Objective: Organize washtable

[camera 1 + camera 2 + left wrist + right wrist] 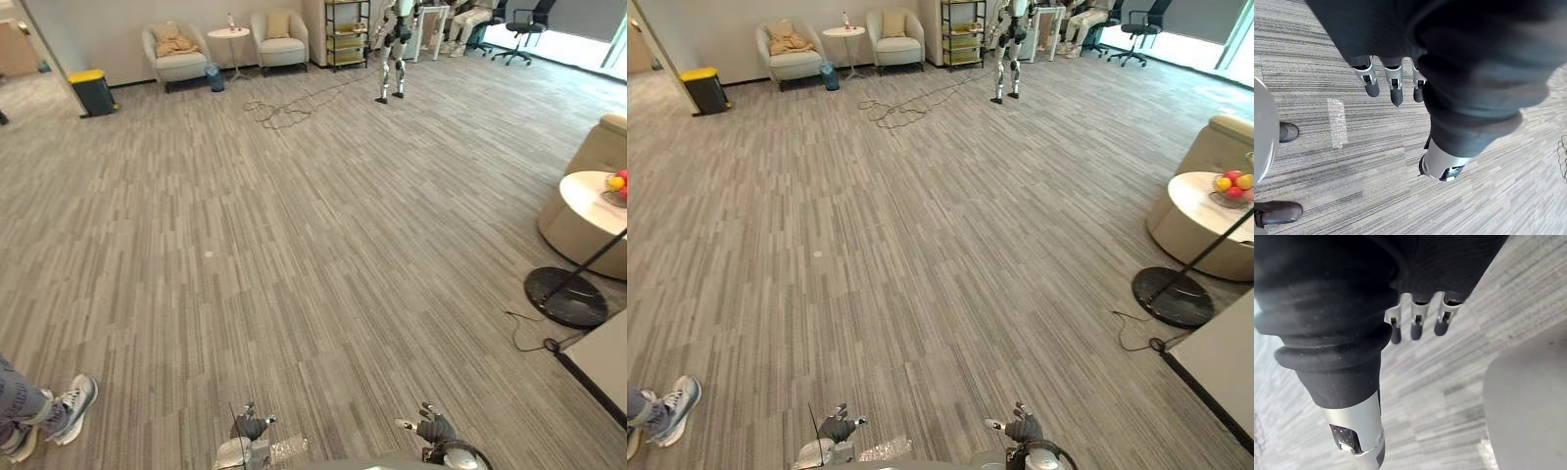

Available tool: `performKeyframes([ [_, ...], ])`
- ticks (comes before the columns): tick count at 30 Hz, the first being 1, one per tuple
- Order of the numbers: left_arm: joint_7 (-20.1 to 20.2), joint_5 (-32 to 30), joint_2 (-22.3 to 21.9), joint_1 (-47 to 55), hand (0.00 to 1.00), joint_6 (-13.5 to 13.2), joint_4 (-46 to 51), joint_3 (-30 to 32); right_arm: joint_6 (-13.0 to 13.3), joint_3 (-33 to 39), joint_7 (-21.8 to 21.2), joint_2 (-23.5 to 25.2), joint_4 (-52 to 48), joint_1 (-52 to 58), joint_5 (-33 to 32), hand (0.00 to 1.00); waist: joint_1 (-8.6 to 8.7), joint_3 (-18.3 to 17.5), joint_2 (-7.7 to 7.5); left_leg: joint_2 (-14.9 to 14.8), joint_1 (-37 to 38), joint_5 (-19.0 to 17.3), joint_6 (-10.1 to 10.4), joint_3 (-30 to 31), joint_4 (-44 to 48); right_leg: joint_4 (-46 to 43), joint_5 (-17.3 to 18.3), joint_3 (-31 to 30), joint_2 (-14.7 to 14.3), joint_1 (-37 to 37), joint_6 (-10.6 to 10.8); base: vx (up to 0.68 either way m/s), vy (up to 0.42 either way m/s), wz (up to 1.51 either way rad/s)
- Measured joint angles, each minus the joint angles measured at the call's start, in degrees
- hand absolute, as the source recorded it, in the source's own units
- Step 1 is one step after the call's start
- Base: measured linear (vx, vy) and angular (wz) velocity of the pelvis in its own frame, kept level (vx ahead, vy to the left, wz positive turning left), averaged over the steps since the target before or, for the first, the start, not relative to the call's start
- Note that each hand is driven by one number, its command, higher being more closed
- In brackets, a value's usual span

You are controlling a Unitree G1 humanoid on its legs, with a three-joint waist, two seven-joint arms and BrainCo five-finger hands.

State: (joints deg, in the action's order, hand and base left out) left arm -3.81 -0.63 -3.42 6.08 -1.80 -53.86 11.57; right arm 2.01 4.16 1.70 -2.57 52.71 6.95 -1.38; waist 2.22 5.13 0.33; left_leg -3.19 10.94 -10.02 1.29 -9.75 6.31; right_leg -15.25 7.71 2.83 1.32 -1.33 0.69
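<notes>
Left hand and right hand hang low over the carpet — fingers straight and slack, holding nothing. Which way the washtable lies from them, I cannot tell — a round table stands well off to the right.

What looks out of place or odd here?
A clear plastic scrap lies loose on the carpet by the left hand, and a tangled cable sprawls across it near the far armchairs. The right hand hangs open, empty.

Office lounge: striped carpet, beige armchairs, swivel chair, shelf unit.
</notes>
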Motion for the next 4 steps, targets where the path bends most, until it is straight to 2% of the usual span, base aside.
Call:
performKeyframes([
  [4, 0.0, 0.0, 0.1, 0.0, 0.0, 0.2, 0.3, 0.0, 0.0, -1.3, 0.6, 0.0, 0.2, 0.0, 0.0, 0.0, -0.05, -0.2, -0.63, -0.3, 0.5, 0.8, 1.0, 0.3, -2.1, 1.7, -0.2, 0.6, -0.3, -0.5, -0.3, 0.04, -0.024, 0.06],
])
